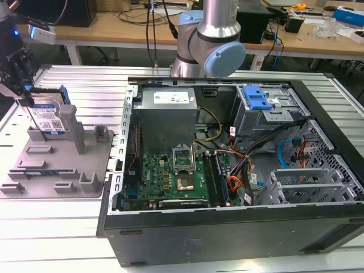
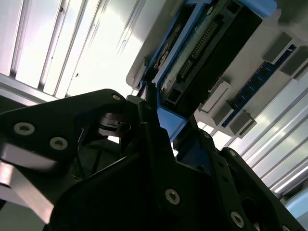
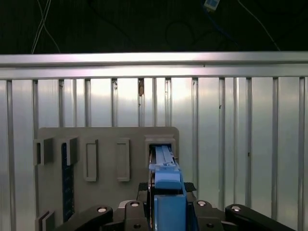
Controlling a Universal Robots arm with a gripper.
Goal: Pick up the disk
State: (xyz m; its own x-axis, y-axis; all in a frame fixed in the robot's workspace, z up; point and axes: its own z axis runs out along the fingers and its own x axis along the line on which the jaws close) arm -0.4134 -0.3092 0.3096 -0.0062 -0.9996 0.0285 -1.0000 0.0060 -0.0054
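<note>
Exterior view: the flat silver disk (image 1: 48, 118) with a blue-and-white barcode label and blue plastic side rails stands upright on edge in a slot of the gray plastic fixture with posts (image 1: 57, 165), at the exterior view's left. The black two-finger gripper (image 1: 21, 85) reaches down over the disk's upper edge, its fingers closed against the blue rail; the top of the gripper is cut off by the frame edge. To the right lies an open black computer case (image 1: 239, 170) holding a green motherboard (image 1: 170, 179) and a blue plastic drive-bay bracket (image 1: 257, 99); a gray-and-blue arm joint (image 1: 207, 48) stands beyond the case's far wall.

First wrist view: the disk (image 3: 163, 166) appears edge-on as a narrow blue strip rising from the fixture (image 3: 106, 159), clamped between the black fingers (image 3: 144, 190); its label is hidden. Ribbed aluminium table (image 3: 240, 134) lies beyond.

Second wrist view: the gripper (image 2: 161, 120) body blocks much of the scene; the disk's connector end (image 2: 202, 43) is dim, its far end cut off.
</note>
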